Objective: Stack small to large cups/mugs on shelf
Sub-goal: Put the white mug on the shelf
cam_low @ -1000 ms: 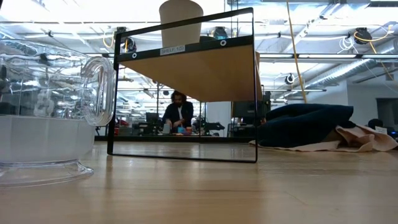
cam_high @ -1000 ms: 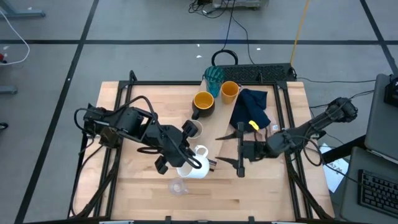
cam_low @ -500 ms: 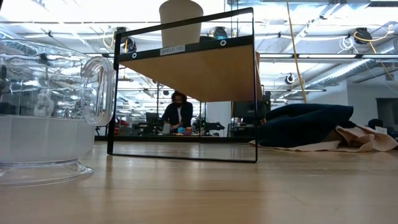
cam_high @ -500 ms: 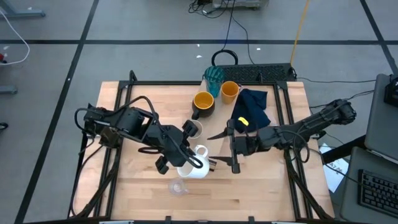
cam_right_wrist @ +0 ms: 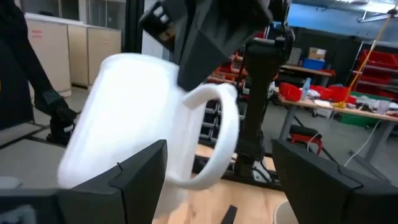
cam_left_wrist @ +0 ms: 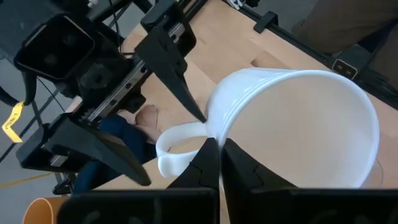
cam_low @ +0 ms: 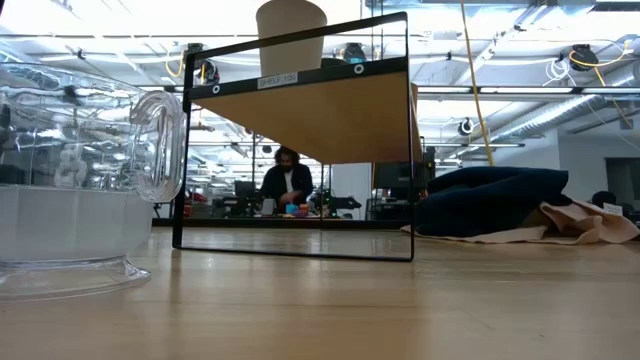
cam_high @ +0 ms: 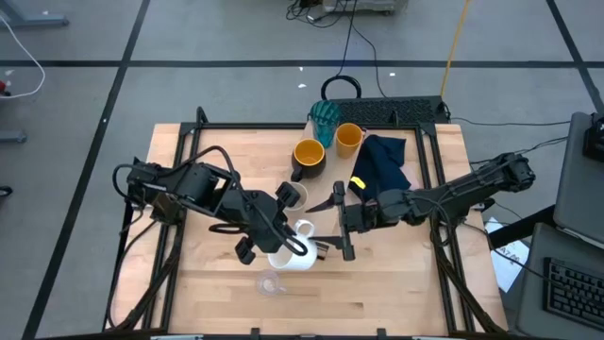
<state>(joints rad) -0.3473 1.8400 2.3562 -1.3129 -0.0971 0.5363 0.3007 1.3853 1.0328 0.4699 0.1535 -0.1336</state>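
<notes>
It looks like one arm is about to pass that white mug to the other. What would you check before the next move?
1. left gripper shut on the white mug rim: ok.
2. right gripper open, beside the mug's handle: ok.
3. Handle faces the right gripper: ok.
4. Handle between the right fingers: cannot tell.
5. small clear glass apart from the mug: ok.
6. Free spot on the shelf: cannot tell.
</notes>
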